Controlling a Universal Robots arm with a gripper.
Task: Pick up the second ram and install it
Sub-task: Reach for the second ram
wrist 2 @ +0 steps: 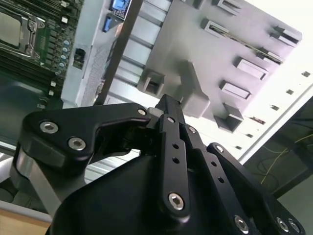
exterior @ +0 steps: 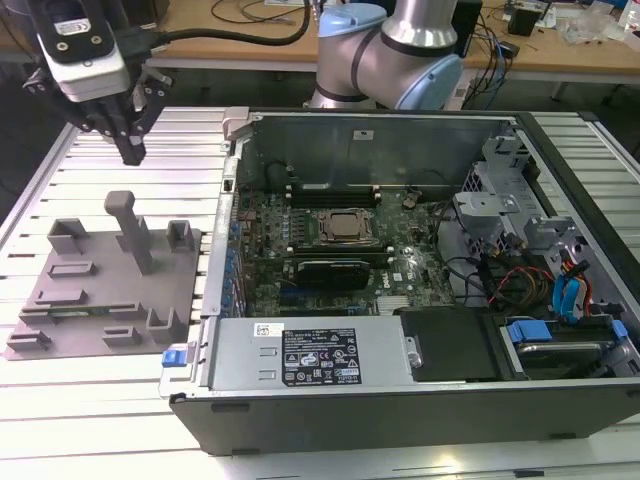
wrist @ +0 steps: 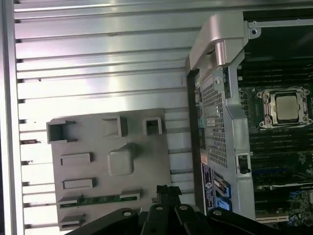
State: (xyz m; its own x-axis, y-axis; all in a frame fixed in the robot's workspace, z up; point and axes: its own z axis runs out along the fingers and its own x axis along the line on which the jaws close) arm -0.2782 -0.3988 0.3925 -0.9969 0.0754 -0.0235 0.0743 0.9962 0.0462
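Green against grey plastic, the second ram point(wrist: 100, 199) is sitting in a long slot near one edge of the fixture plate point(wrist: 146, 161), which is lying flat on the slatted metal desk point(exterior: 100, 420). The slot is probably holding the stick steady and in a known place, with its long edge offered upward so that it can be gripped cleanly. The hand point(exterior: 133, 152) is hanging above the desk, over the edge of the plate away from the ram, on the exterior view's left. It is pointing straight down and is well apart from the ram, with the plate's upright post point(exterior: 130, 230) standing between them. Its fingers point(wrist 2: 168, 110) are drawn together to a narrow tip and are gripping nothing, so the stick is not yet lifted. Just beside the plate, on the exterior view's right, the open computer case point(exterior: 400, 140) is lying on its side. This is turning the motherboard point(exterior: 330, 260) and its black socket rails point(exterior: 330, 190) face up, seemingly so that parts can be pressed in from above.
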